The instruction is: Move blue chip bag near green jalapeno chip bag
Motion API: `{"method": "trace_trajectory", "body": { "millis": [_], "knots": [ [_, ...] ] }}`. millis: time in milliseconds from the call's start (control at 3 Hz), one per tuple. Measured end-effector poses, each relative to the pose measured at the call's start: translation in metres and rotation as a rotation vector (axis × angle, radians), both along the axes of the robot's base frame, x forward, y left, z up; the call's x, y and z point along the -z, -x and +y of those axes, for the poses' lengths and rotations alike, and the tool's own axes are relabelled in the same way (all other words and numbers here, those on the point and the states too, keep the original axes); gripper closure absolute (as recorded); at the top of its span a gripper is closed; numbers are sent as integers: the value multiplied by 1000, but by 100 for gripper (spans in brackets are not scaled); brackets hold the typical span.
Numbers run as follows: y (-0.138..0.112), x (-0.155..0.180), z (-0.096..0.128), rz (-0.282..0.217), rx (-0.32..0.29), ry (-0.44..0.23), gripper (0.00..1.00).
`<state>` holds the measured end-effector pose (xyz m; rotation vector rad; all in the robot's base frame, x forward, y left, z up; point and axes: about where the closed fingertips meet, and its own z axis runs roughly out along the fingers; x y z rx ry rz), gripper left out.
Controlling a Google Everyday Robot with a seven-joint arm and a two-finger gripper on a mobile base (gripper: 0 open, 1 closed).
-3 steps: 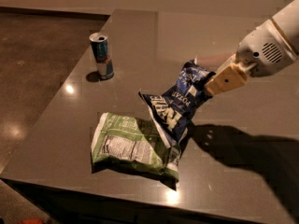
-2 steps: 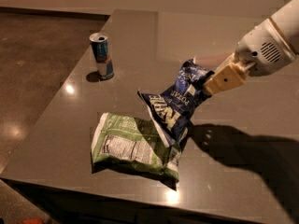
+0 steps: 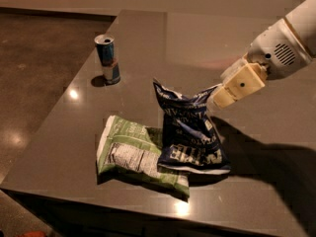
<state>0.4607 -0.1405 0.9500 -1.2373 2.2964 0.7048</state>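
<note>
The blue chip bag (image 3: 190, 132) stands nearly upright on the dark table (image 3: 148, 38). Its lower left edge overlaps the right end of the green jalapeno chip bag (image 3: 131, 152), which lies flat near the table's front edge with its white label panel up. My gripper (image 3: 217, 97) comes in from the upper right on a white arm (image 3: 286, 43). Its tip is right at the blue bag's top right corner, and the bag hides the contact.
A blue-and-silver drink can (image 3: 108, 59) stands upright at the back left of the table. The table's left edge (image 3: 64, 107) drops to a brown floor (image 3: 34, 73). The arm casts a dark shadow over the table's right front part.
The blue bag has swung from a tilted hanging pose to upright and settled lower on the table against the green bag. The gripper has barely moved.
</note>
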Motion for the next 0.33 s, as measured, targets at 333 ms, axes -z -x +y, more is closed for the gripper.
{"method": "trace_trajectory", "body": {
  "millis": [333],
  "knots": [
    [0,0,0,-1,0,0,0]
  ]
}}
